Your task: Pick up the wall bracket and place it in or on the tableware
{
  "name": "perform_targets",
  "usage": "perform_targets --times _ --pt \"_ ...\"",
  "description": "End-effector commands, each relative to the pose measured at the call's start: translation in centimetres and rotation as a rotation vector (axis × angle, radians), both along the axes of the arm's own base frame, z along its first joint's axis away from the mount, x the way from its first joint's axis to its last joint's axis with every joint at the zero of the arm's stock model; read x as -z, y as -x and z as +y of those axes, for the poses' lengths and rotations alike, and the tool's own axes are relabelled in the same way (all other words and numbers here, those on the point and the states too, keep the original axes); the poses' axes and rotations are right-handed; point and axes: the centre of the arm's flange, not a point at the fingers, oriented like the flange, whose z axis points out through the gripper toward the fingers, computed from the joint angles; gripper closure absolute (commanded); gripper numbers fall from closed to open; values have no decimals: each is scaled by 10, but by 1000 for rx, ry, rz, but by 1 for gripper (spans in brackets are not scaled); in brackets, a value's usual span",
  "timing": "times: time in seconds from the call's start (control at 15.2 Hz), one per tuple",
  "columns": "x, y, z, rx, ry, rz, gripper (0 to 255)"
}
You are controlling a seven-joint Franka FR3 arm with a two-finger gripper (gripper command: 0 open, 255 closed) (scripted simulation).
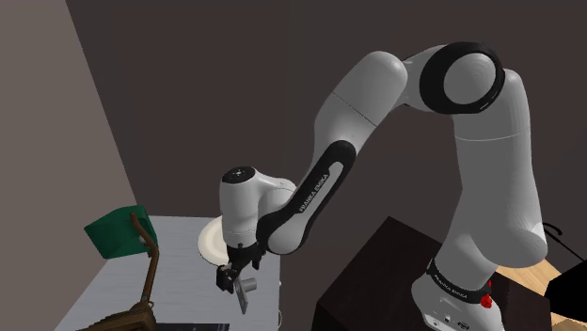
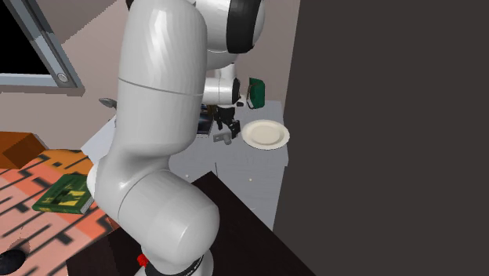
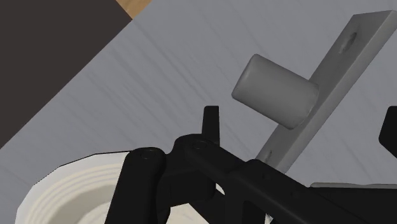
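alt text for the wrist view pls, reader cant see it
A grey wall bracket, a flat bar with a stubby cylinder, sits over a grey table between the fingers of the open black gripper, touching neither. A white plate shows beside the gripper.

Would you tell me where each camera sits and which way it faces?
Shoulder view: beside and behind the stand, looking down over the grey table; arm and hand show.
Second exterior view: close behind the stand, facing the table past it; the arm looms near.
Wrist view: on the hand, looking down at the wall bracket; black hand parts show.
All three share the white plate.
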Motion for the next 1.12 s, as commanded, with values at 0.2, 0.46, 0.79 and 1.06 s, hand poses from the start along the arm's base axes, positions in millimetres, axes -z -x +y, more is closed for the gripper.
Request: perform_targets --times 0.2,0.46,0.79,1.06 --pt "25 1 1 0 0 0 0" --pt "25 1 1 0 0 0 0" --pt "25 1 1 0 0 0 255" --pt "25 1 1 0 0 0 255"
